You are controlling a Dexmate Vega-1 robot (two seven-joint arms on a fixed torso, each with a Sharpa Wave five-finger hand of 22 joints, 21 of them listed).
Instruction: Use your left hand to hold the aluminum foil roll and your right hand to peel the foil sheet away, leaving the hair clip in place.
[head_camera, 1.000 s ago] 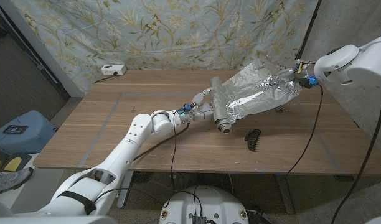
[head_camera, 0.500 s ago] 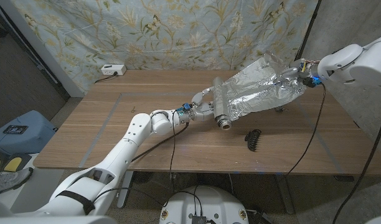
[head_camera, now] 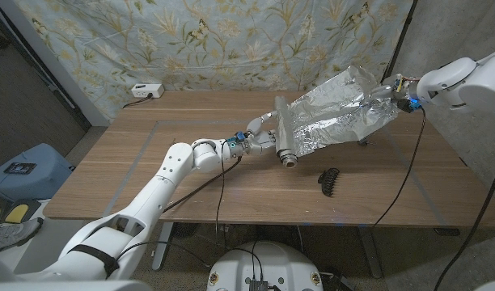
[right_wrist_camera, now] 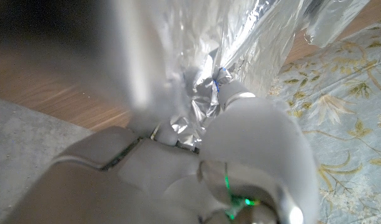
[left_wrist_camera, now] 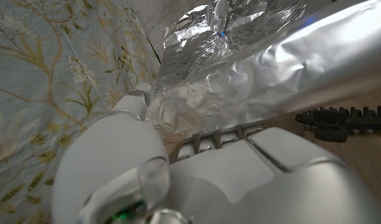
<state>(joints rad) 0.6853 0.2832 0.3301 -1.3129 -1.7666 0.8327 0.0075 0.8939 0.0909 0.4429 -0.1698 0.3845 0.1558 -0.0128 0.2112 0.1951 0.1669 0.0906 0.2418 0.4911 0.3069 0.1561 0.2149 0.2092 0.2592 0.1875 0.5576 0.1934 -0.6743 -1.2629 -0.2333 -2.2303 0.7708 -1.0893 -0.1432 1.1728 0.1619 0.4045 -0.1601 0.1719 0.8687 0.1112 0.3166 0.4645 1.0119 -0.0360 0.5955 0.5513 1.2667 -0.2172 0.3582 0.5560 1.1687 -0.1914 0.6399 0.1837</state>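
The aluminum foil roll (head_camera: 285, 137) is in the air over the wooden table's middle, and my left hand (head_camera: 262, 139) grips it from the left. A crumpled foil sheet (head_camera: 336, 117) stretches from the roll up and to the right, off the table. My right hand (head_camera: 391, 95) pinches the sheet's far end in the air. A black hair clip (head_camera: 330, 180) lies on the table in front of the sheet, apart from it. The left wrist view has my left hand (left_wrist_camera: 178, 174) against the foil roll (left_wrist_camera: 253, 81), with the hair clip (left_wrist_camera: 346, 118) beyond. The right wrist view shows my right hand (right_wrist_camera: 197, 155) holding crumpled foil (right_wrist_camera: 197, 93).
A white power strip (head_camera: 146, 90) sits at the table's back left corner. A floral cloth (head_camera: 231, 40) hangs behind the table. A blue bin (head_camera: 25, 170) stands on the floor to the left. Cables run along both arms.
My right hand has pulled the sheet's end further right and slightly up, drawing the foil tauter. The roll with my left hand has shifted slightly toward the back. The hair clip has stayed put.
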